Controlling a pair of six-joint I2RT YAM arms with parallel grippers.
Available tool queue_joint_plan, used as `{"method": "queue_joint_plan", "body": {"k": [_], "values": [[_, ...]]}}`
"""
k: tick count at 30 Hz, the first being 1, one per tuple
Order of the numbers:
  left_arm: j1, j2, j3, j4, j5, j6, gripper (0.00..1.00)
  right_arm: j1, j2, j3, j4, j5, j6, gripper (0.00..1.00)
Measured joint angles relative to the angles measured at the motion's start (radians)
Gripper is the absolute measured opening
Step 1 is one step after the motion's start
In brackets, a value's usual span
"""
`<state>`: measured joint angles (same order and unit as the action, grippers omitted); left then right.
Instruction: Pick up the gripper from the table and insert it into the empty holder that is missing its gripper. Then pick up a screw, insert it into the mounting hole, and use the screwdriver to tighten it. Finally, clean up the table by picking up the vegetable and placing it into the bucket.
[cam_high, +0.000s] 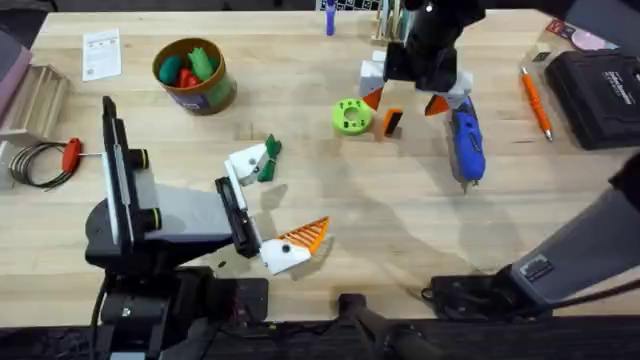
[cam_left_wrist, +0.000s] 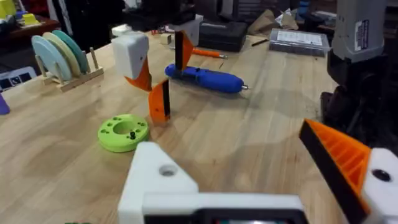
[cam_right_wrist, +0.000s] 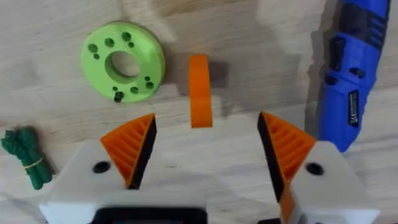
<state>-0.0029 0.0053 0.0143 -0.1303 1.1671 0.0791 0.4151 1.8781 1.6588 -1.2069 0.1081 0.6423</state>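
Orange/black gripper block (cam_high: 391, 122) stands on edge just beside lime disc. Dark green vegetable (cam_high: 269, 160) lies mid-table. Bucket (cam_high: 193, 77) upright far left w/ toy foods inside. Rack (cam_left_wrist: 64, 57) w/ coloured plates at far edge.

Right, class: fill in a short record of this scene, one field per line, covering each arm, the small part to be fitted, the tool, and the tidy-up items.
right gripper: open, directly above the orange-and-black gripper block
left gripper: open, holding nothing
gripper block: on edge on the table, between the lime-green disc and the blue screwdriver
holder: the bare white finger mount on the left gripper
vegetable: on the table
bucket: already holds toy foods
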Motion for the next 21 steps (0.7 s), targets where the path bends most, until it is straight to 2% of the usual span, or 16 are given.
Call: {"method": "queue_joint_plan", "body": {"k": [4, 7, 17, 21], "values": [[0.000, 0.000, 0.000, 0.000, 0.000, 0.000, 0.986, -0.009, 0.026, -0.013, 0.029, -0.015, -0.004, 0.983], [0.000, 0.000, 0.000, 0.000, 0.000, 0.000, 0.985, -0.009, 0.027, -0.081, 0.089, -0.026, -0.007, 0.974], [0.000, 0.000, 0.000, 0.000, 0.000, 0.000, 0.985, -0.029, 0.027, -0.100, 0.104, -0.028, 0.018, 0.870], [0.000, 0.000, 0.000, 0.000, 0.000, 0.000, 0.985, -0.031, 0.027, -0.100, 0.118, -0.052, 0.027, 0.773]]}}
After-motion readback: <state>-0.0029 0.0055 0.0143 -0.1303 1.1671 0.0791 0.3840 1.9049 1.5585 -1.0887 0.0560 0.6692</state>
